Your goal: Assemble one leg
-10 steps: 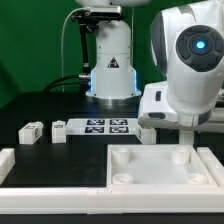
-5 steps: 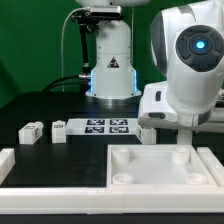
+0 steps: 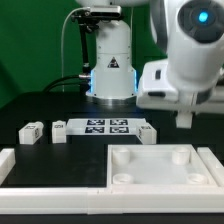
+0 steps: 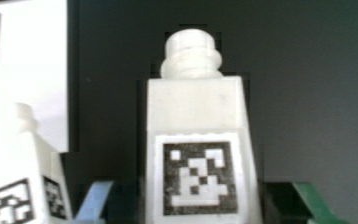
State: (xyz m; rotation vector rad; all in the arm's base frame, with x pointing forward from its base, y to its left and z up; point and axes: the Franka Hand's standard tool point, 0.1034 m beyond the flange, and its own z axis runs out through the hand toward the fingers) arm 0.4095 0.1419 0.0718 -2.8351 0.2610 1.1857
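Note:
A leg (image 3: 148, 133), a small white block with a black-and-white tag, lies on the dark table by the right end of the marker board (image 3: 105, 126). In the wrist view another leg (image 4: 197, 110), held in my gripper, fills the middle, with its threaded end pointing away. My gripper (image 4: 202, 205) is closed on this leg. In the exterior view the gripper (image 3: 185, 118) hangs above the table, holding this leg. Two more legs (image 3: 30, 132) (image 3: 58, 130) lie at the exterior view's left.
The large white square panel (image 3: 160, 165) with round corner sockets lies in front. A white raised frame (image 3: 18, 165) sits at the front left. The robot base (image 3: 110, 70) stands behind. In the wrist view another small tagged white piece (image 4: 30, 175) lies beside the leg.
The arm and gripper have risen with a leg. Another leg has stayed on the table by the marker board.

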